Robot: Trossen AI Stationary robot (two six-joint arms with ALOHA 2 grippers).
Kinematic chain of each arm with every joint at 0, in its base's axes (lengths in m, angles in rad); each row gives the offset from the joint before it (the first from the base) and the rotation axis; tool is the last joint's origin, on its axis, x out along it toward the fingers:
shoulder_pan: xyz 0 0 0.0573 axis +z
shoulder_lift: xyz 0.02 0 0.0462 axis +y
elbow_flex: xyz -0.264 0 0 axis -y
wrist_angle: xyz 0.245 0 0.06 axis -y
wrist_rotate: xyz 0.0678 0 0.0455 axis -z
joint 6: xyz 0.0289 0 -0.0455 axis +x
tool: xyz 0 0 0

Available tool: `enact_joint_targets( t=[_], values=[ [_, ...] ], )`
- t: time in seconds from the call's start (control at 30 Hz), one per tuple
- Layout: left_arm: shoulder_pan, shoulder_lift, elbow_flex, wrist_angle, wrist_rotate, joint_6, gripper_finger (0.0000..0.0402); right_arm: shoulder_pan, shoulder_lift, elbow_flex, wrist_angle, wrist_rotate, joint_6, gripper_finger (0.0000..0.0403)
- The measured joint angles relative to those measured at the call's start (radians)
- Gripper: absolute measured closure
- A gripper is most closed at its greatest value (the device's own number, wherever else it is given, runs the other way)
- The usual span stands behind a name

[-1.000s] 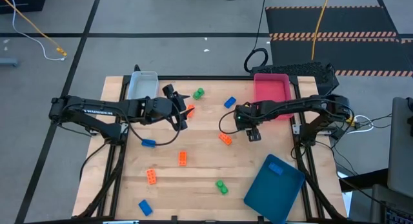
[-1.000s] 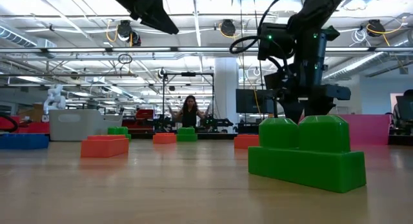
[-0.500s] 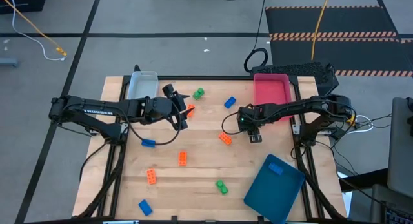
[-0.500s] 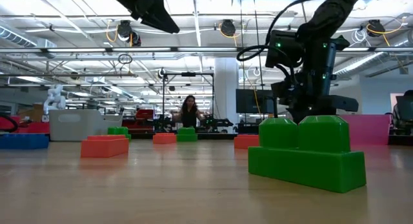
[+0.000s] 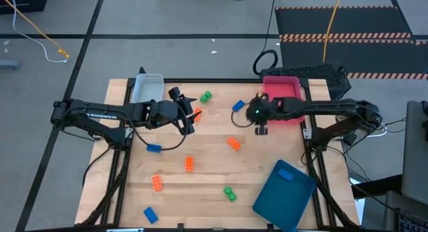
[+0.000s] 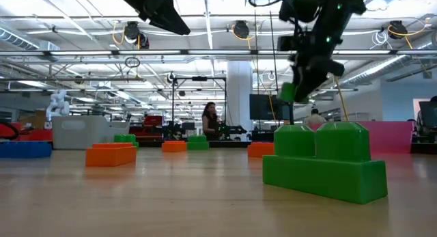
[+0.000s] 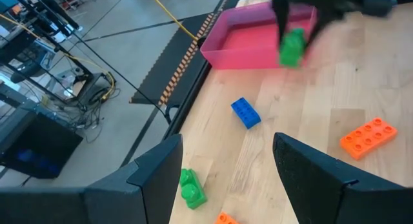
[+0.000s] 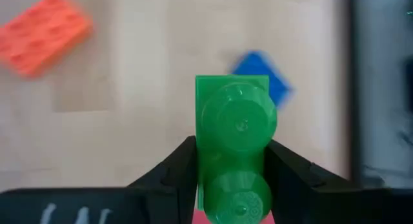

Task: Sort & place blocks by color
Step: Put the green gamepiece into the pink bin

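Blocks lie scattered mid-frame; the right gripper [image 8: 235, 169], clamped on a green block [image 8: 236, 146] beside the pink tray [image 5: 282, 91] upper right, should clear its rim before releasing, while the left gripper [image 7: 226, 179] waits spread wide.

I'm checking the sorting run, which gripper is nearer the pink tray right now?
The right one. The right gripper, shut on a green block, sits at the pink tray's left edge. The left gripper hangs much farther left, over the table's middle.
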Motion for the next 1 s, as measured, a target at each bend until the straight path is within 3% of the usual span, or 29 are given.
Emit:
enact_joint_targets(
  t=[0.1,0.27,0.53,0.7,1.0],
  values=[
    [0.0,0.0,0.0,0.0,0.0,0.0,0.0158,-0.059,-0.046,0.022,-0.104,0.103,0.092,0.0275],
    [0.0,0.0,0.0,0.0,0.0,-0.001,0.0158,-0.183,-0.103,0.018,-0.235,0.11,0.236,0.0275],
    [0.0,0.0,0.0,0.004,0.0,-0.002,0.0158,-0.297,-0.116,-0.053,-0.276,-0.048,0.278,0.0275],
    [0.0,0.0,0.0,0.005,0.0,-0.003,0.0158,-0.324,-0.107,-0.114,-0.273,-0.054,0.289,0.0273],
    [0.0,0.0,0.0,0.007,0.0,-0.002,0.0158,-0.337,-0.107,-0.128,-0.222,-0.05,0.3,0.0223]
  ],
)
